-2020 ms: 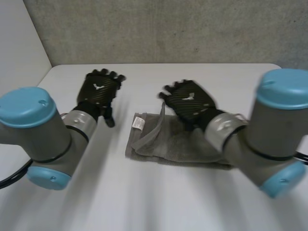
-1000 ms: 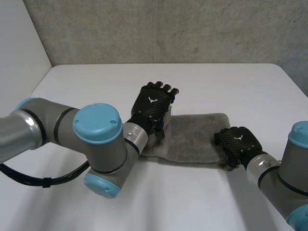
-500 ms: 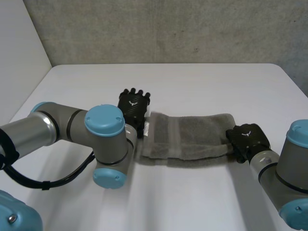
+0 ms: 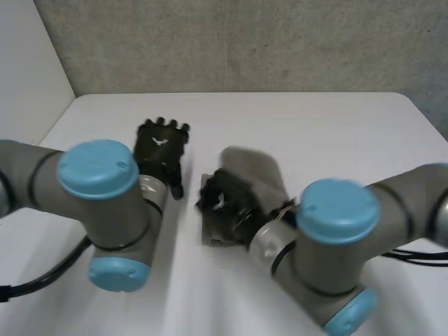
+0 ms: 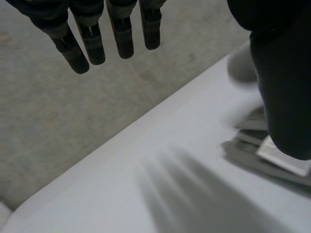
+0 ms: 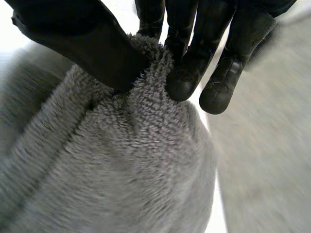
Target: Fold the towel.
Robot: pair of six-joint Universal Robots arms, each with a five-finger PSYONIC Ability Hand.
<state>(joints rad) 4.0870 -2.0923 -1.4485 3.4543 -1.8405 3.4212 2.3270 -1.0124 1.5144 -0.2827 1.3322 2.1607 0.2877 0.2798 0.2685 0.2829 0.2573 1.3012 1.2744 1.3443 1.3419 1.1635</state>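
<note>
The grey towel [image 4: 255, 170] lies in the middle of the white table [image 4: 329, 119], doubled over on itself, its far part humped up. My right hand [image 4: 222, 204] is over the towel's left end, shut on an edge of it. In the right wrist view the thumb [image 6: 82, 41] and fingers [image 6: 187, 63] pinch a fold of the towel [image 6: 121, 170], which hangs bunched below them. My left hand [image 4: 161, 145] hovers just left of the towel, open and holding nothing. Its straight fingers [image 5: 87, 46] are apart from the thumb [image 5: 284, 82], and the towel's layered end [image 5: 243, 149] with a white label [image 5: 284, 159] lies beyond the thumb.
A grey concrete wall [image 4: 245, 42] rises behind the table's far edge, and a white wall [image 4: 28, 70] stands at the left. Both arms reach inward over the front of the table, their elbows low near its front edge.
My right hand has closed on the towel's right end and carried it leftwards over to the left end. My left hand has drawn off the towel to the left.
</note>
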